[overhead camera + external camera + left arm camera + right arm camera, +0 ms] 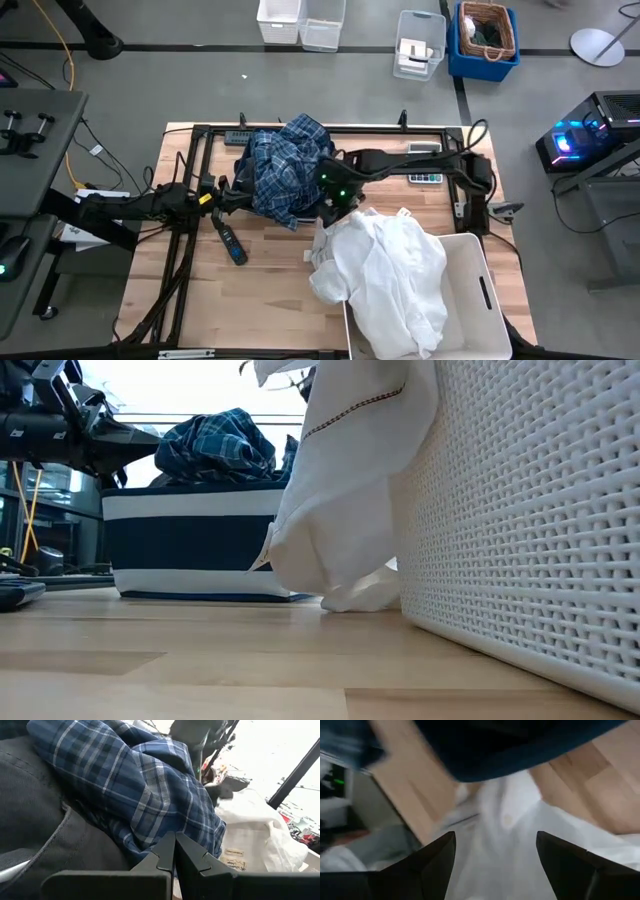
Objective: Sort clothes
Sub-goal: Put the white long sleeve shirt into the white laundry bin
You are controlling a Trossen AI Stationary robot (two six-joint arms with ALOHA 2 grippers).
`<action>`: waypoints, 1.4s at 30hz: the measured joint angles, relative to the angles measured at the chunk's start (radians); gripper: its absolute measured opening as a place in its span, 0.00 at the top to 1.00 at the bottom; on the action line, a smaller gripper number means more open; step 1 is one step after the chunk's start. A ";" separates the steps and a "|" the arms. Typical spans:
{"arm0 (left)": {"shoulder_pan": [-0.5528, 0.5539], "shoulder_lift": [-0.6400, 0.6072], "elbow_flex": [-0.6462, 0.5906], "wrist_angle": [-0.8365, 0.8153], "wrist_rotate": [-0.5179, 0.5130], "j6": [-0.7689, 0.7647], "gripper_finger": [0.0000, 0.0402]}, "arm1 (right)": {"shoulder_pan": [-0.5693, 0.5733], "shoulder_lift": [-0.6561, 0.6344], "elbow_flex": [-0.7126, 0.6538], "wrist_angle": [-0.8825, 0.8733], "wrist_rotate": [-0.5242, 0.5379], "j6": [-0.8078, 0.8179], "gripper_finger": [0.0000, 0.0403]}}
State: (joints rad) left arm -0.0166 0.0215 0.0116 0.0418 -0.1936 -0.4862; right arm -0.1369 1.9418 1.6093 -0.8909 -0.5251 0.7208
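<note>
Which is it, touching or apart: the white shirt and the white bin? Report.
Touching. The high view shows the white shirt draped over the rim of the white bin; the low view shows it against the wall.

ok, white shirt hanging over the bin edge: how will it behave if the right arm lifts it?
Likely floppy: the white shirt drapes in loose folds over the white bin rim. Probably light for its bulk. It may drag or snag on the rim, since part of it hangs down outside the bin onto the table. The right end effector is open above it.
</note>
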 joint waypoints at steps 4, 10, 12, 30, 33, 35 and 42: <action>0.000 0.000 0.000 0.000 0.000 0.000 1.00 | 0.025 0.030 -0.002 -0.058 0.014 -0.072 0.32; 0.000 0.000 0.000 -0.002 0.000 0.000 1.00 | 0.066 0.038 0.003 -0.087 0.081 -0.107 0.43; 0.000 0.000 0.000 -0.002 0.000 0.000 1.00 | 0.085 0.037 0.026 -0.096 0.075 -0.088 0.61; 0.000 0.000 0.000 0.000 0.000 0.000 1.00 | 0.268 -0.273 0.458 -0.404 0.452 0.213 0.99; 0.000 0.000 0.000 0.001 -0.001 0.000 1.00 | 0.272 -0.307 0.346 -0.301 0.530 0.216 0.97; 0.000 0.000 0.000 0.000 0.000 0.000 1.00 | 0.246 -0.300 0.284 -0.248 0.519 0.167 0.92; 0.000 0.000 0.000 0.000 0.000 0.000 1.00 | 0.122 -0.167 0.136 -0.076 0.237 -0.031 0.57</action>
State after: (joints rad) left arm -0.0166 0.0216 0.0116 0.0418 -0.1936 -0.4862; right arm -0.0150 1.7746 1.7449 -0.9670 -0.2883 0.6897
